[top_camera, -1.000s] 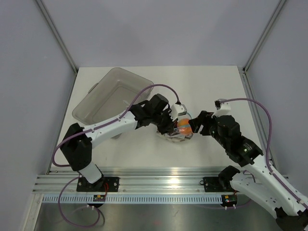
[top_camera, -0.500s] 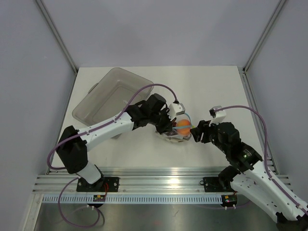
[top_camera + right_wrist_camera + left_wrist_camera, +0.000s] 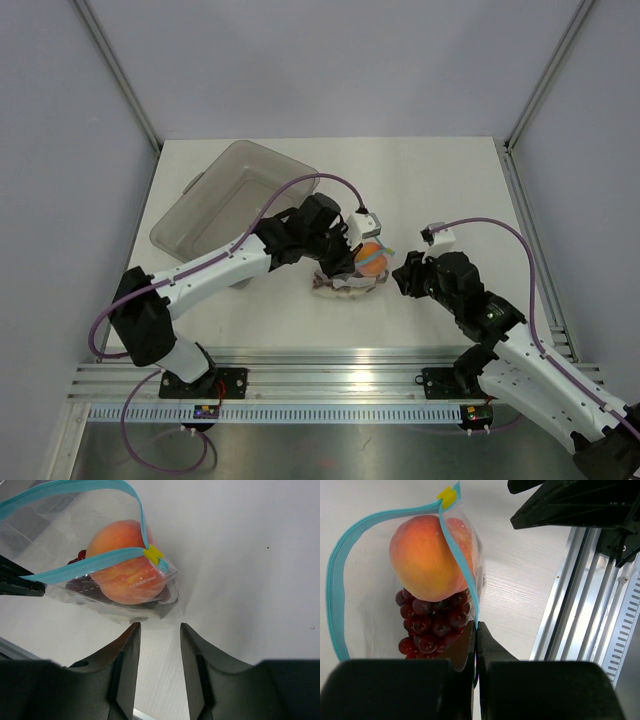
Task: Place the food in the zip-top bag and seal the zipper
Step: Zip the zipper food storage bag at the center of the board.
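Observation:
The zip-top bag (image 3: pixel 367 605) holds the food: an orange-red peach (image 3: pixel 425 555) on top of dark red grapes (image 3: pixel 430 622). Its blue-teal zipper (image 3: pixel 465 575) gapes in a loop, with a yellow slider (image 3: pixel 447 496) at the far end. My left gripper (image 3: pixel 476 630) is shut on the zipper edge near the grapes. In the right wrist view the peach (image 3: pixel 127 562) and slider (image 3: pixel 154 554) lie just beyond my right gripper (image 3: pixel 160 630), which is open with nothing between its fingers. From above, the bag (image 3: pixel 345 283) sits between the left gripper (image 3: pixel 345 262) and right gripper (image 3: pixel 400 272).
A large translucent grey tray (image 3: pixel 235 195) lies tilted at the back left, behind the left arm. The metal rail (image 3: pixel 330 385) runs along the table's near edge. Grey walls close in the table on three sides.
The right gripper has come off the bag, drawn back slightly toward the near edge, and narrowed its jaws. The left gripper has lifted the bag a little.

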Tool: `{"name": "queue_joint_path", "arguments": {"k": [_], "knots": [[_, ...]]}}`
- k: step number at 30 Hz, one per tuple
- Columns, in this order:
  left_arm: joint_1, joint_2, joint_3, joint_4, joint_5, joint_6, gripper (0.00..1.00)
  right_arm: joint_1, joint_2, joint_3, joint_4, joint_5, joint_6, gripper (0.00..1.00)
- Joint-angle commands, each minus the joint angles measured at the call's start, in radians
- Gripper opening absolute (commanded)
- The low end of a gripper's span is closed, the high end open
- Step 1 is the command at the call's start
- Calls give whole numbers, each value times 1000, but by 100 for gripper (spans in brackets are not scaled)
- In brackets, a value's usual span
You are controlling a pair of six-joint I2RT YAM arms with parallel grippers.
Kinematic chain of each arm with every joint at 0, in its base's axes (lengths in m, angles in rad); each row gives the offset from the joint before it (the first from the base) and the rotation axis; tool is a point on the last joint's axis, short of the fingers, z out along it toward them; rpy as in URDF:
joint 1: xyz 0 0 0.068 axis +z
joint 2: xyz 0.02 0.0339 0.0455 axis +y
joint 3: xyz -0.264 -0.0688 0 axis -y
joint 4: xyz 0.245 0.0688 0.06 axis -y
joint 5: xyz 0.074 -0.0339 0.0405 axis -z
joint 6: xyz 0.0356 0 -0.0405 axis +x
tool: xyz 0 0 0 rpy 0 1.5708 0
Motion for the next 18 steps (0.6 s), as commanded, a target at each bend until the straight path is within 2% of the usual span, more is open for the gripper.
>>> {"name": "queue_joint_path", "arguments": {"k": [1,4,7,11,18], "knots": [[1,-48,3,11,20,7,0,7,-13,-2,101,15,-68,43],[1,-53,0,9,24,3,0,7,-45,-41,188,-39,-116,41],[1,-65,-6,8,21,3,0,7,-74,-97,306,-106,-150,50],[1,-79,-10,-6,18,9,0,7,-66,-90,311,-97,-180,55],[1,-94,-13,-18,31,19,0,7,7,-62,323,-107,-269,55]]}}
